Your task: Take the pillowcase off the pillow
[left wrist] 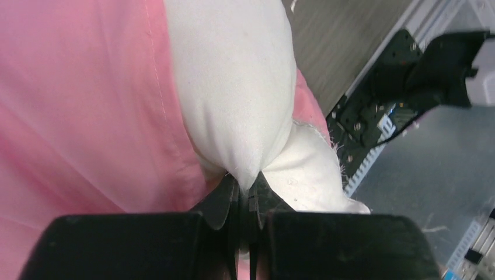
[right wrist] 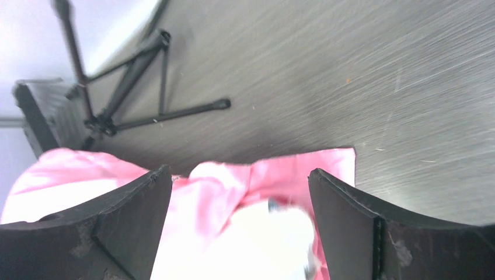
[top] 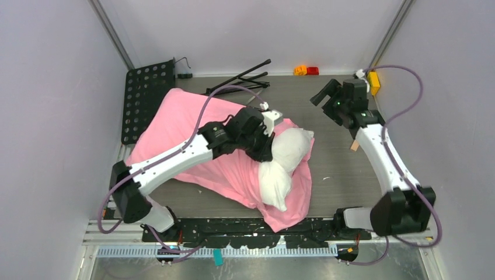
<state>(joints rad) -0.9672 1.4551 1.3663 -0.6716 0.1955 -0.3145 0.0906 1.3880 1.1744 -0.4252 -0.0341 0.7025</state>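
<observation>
Roughly halfway | your left gripper [left wrist: 248, 188] pinched tight on pillow [top: 289, 153] end sticking out of pillowcase [top: 181, 128] | right gripper [top: 323, 93] spread, well off pillow | rest of pillow inside.

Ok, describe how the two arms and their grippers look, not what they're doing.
The left arm and right arm share one build: white curved links between chunky black joints. A purple-grey cable loops along each. The right arm's wrist shows a small green light. The left gripper and right gripper are matte black, with broad wedge-shaped fingers, scuffed on the right.
</observation>
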